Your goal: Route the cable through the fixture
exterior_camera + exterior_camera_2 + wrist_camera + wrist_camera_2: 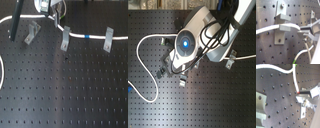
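The white cable [75,34] runs across the back of the black perforated board, with its blue tape band [87,37] between the middle bracket [65,39] and the right bracket [108,40]. A third bracket [32,34] stands to the left. My gripper [52,11] hangs at the back, over the cable. In the first wrist view the cable [266,29] lies in the slot of a grey bracket [282,26] and ends between my gripper [305,32] fingers, which are shut on it. The second wrist view shows the cable [295,82] reaching my gripper [300,94].
The cable's slack forms a big loop [143,50] at the second exterior view's left. The arm's body [193,42] hides much of the board there. A bracket [230,63] shows at the second exterior view's right. A greenish band [294,66] marks the cable.
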